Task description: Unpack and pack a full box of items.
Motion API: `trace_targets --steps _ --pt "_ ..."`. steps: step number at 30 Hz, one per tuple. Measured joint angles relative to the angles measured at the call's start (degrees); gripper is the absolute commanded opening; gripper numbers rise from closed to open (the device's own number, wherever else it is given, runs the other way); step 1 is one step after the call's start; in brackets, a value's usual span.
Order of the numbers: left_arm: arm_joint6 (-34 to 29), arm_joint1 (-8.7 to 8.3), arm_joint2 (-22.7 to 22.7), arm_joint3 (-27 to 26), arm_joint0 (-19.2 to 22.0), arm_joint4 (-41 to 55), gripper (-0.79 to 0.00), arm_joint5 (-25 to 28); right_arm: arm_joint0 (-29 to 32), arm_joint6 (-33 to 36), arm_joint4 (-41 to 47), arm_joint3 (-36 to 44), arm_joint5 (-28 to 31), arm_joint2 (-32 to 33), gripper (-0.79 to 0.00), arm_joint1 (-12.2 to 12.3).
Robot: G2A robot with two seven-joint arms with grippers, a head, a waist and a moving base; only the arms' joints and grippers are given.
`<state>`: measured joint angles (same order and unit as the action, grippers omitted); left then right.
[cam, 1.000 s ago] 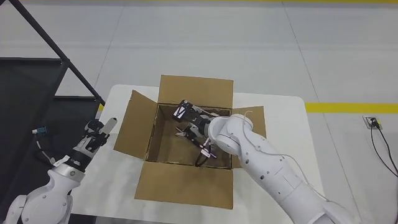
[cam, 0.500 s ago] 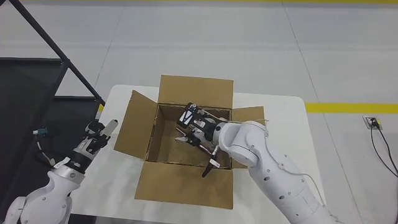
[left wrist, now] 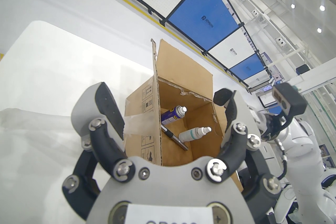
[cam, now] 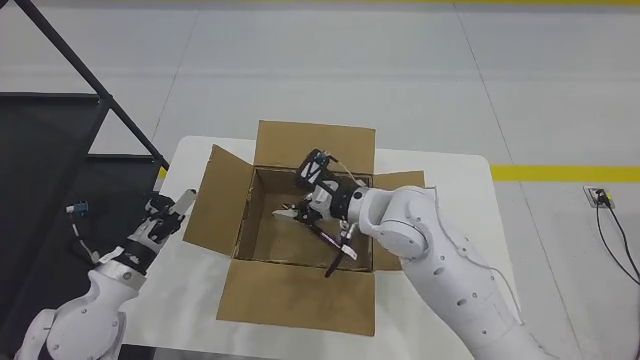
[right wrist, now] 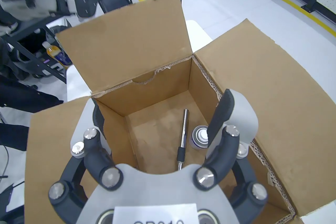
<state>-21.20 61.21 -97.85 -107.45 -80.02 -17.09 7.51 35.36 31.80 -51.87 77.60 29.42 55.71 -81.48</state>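
there is one cardboard box (cam: 300, 298) on one white worktop (cam: 455, 175), and this box has four open flaps. inside the box i count three things: one blue spray can (left wrist: 172, 113), one white spray bottle (left wrist: 193, 133) and one metal rod (right wrist: 183, 130) with one black grip. there are two pincers, the left pincer (left wrist: 164, 96) and the right pincer (right wrist: 161, 112), each one with two fingers, and one black rack (cam: 50, 160) stands beside the worktop.
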Motion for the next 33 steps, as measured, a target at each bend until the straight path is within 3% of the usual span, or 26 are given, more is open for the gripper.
trace_targets --steps 11,19,29,33 --pt "-7.06 -0.16 3.63 0.55 3.06 1.48 0.0 3.69 7.64 4.31 20.66 6.41 8.38 13.25 0.0 3.09" --pt "-10.92 -0.35 5.42 -0.19 4.12 1.98 0.0 6.77 15.07 10.49 37.96 11.16 8.34 24.71 0.0 5.76" --pt "-12.51 -0.34 7.45 -0.6 5.14 1.92 0.0 6.97 15.19 10.75 38.39 11.25 8.06 24.98 0.0 5.84" --pt "-12.39 -0.34 7.62 -0.72 5.1 1.79 0.0 7.26 15.31 9.76 39.87 10.73 3.1 25.14 0.0 5.97"
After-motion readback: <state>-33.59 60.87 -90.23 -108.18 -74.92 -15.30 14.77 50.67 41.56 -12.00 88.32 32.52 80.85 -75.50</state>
